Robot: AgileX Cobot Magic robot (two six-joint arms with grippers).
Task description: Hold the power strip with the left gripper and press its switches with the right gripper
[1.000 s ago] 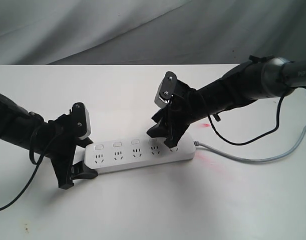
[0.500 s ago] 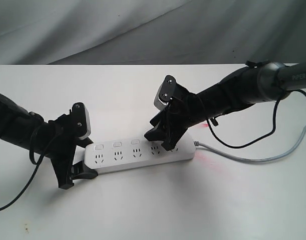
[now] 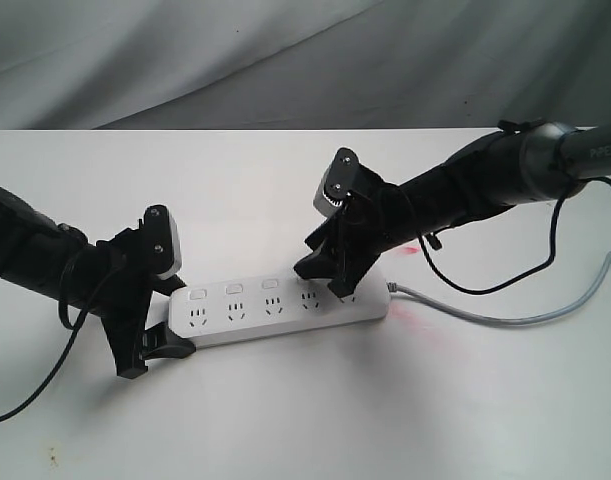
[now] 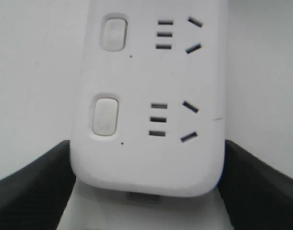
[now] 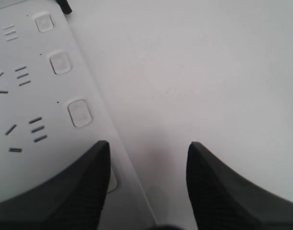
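A long flat white plastic power strip lies on a flat white table, running left to right. Its small white rectangular rocker switches sit in a row along the far edge, with a socket just near of each. The black two-fingered left gripper is at the strip's left end, one finger against its far side and one against its near side. The black two-fingered right gripper is above the right end, with one finger over a switch there and the other over the table just beyond the far edge. A thin grey cord leaves the right end and runs right across the table. A grey draped cloth hangs behind the table's far edge.
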